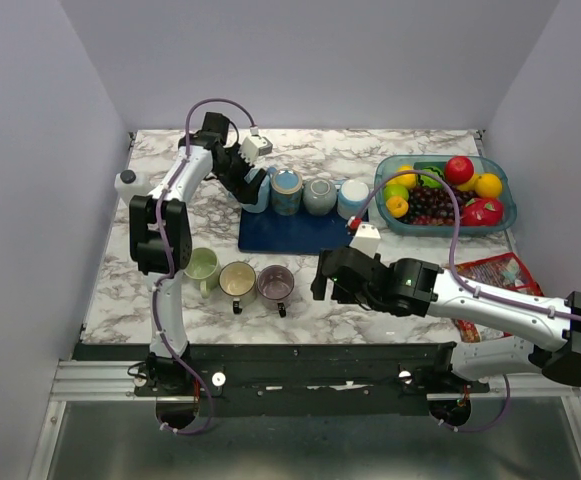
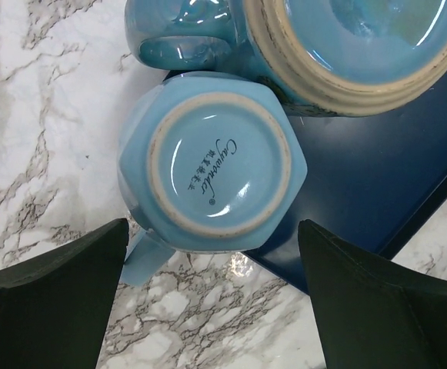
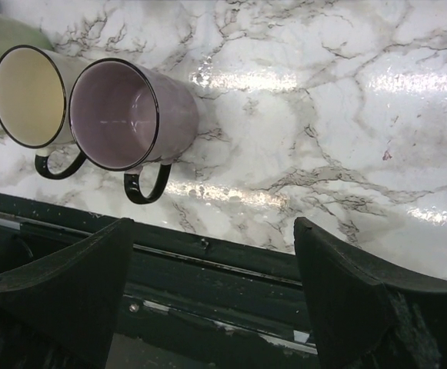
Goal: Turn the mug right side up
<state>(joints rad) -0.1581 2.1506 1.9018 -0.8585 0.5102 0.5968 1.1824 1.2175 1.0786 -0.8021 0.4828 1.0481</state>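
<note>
A light blue mug (image 2: 211,165) stands upside down, its printed base facing up, half on the left end of a dark blue mat (image 2: 369,177). In the top view this mug (image 1: 259,196) is the leftmost of a row. My left gripper (image 2: 211,307) is open and empty above it; the mug lies just ahead of the fingertips, not between them. In the top view the left gripper (image 1: 251,178) is a little left of centre. My right gripper (image 3: 211,300) is open and empty over the table's front edge, right of the purple mug (image 3: 131,115).
Three more upside-down mugs (image 1: 319,195) stand on the mat, the nearest a teal one (image 2: 361,46). Green (image 1: 202,266), cream (image 1: 237,279) and purple (image 1: 275,284) mugs stand upright at the front. A fruit basket (image 1: 500,180), a red snack bag (image 1: 490,275) and a white bottle (image 1: 127,185) are around.
</note>
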